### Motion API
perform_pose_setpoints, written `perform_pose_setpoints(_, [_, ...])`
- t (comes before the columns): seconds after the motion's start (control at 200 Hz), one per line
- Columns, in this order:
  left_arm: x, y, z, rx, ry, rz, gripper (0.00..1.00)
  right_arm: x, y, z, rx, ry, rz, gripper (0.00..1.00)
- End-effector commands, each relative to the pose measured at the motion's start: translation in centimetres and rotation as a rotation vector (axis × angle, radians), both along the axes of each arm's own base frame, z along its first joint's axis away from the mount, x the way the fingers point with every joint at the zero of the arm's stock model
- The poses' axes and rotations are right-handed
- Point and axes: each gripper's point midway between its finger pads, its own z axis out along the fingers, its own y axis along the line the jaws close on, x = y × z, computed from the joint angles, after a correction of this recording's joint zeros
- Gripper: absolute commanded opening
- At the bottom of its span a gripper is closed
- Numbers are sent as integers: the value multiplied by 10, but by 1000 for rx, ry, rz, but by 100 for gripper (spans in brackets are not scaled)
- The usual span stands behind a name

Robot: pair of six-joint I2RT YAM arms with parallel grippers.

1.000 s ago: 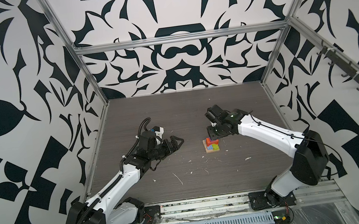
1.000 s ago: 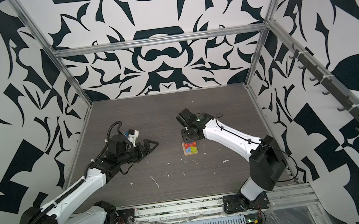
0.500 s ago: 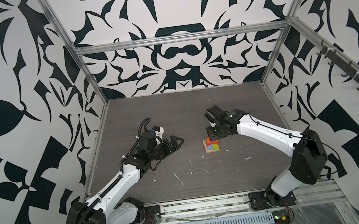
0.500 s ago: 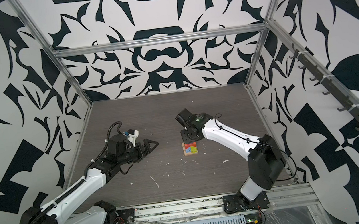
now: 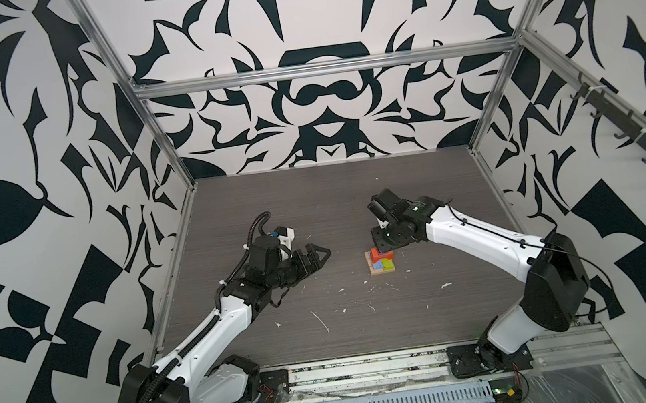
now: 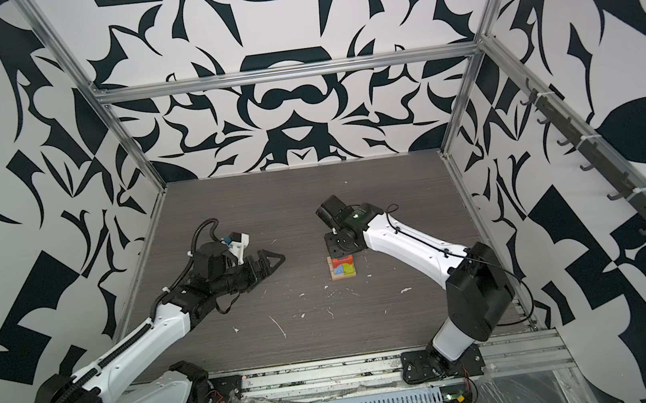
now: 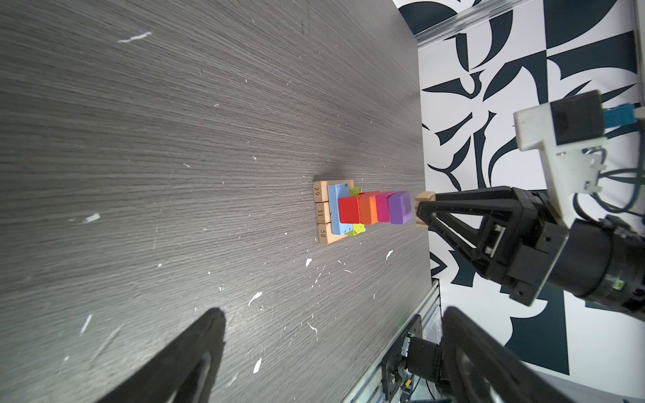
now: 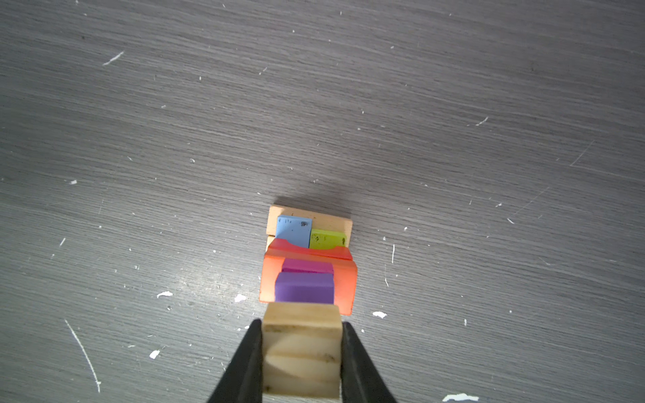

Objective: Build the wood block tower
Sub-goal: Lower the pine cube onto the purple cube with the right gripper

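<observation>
Right wrist view, right fingers point(image 8: 244, 366) clamping grainy tan cube point(image 8: 302, 352) over painted tower point(image 8: 309, 289), left fingers point(image 7: 181, 359) apart.

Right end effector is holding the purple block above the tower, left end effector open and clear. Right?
Not quite. The right end effector is shut on the plain tan cube, not the purple block, which already tops the tower; the right wrist view shows this. Left end effector is open and clear.
</observation>
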Motion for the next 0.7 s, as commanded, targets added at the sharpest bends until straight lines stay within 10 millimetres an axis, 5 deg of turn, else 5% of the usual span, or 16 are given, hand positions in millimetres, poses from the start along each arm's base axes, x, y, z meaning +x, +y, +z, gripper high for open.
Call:
perform_pose_setpoints(0.0, [-4, 3, -5, 1, 8, 5, 99, 7, 5, 6, 23, -17, -7, 33])
perform_pose_setpoints(0.695, [-4, 3, -4, -2, 7, 2, 100, 7, 4, 2, 11, -16, -11, 33])
